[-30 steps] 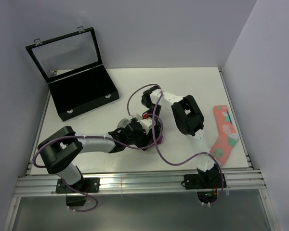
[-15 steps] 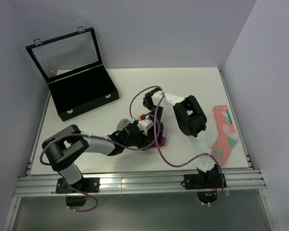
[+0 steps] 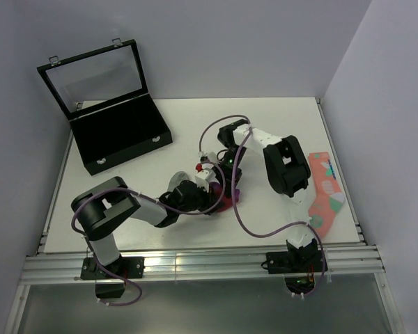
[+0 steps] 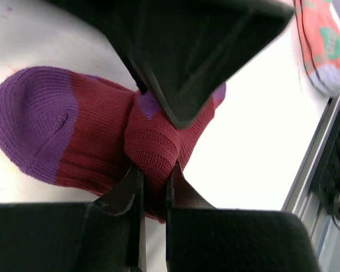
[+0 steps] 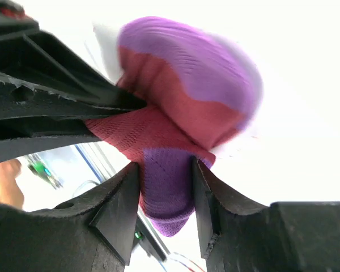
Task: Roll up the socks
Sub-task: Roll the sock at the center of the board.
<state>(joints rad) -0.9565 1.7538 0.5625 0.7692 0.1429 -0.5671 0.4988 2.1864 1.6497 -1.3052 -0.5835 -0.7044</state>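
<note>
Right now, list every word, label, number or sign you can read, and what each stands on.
None can be read.
The salmon-pink sock carries teal and white patches, too small to tell whether any is lettering.
The magenta-red sock and the black case show no writing.

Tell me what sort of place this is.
Probably a robotics lab work cell: a white table boxed in by plain panel walls, with an aluminium mounting rail along its near edge.
</note>
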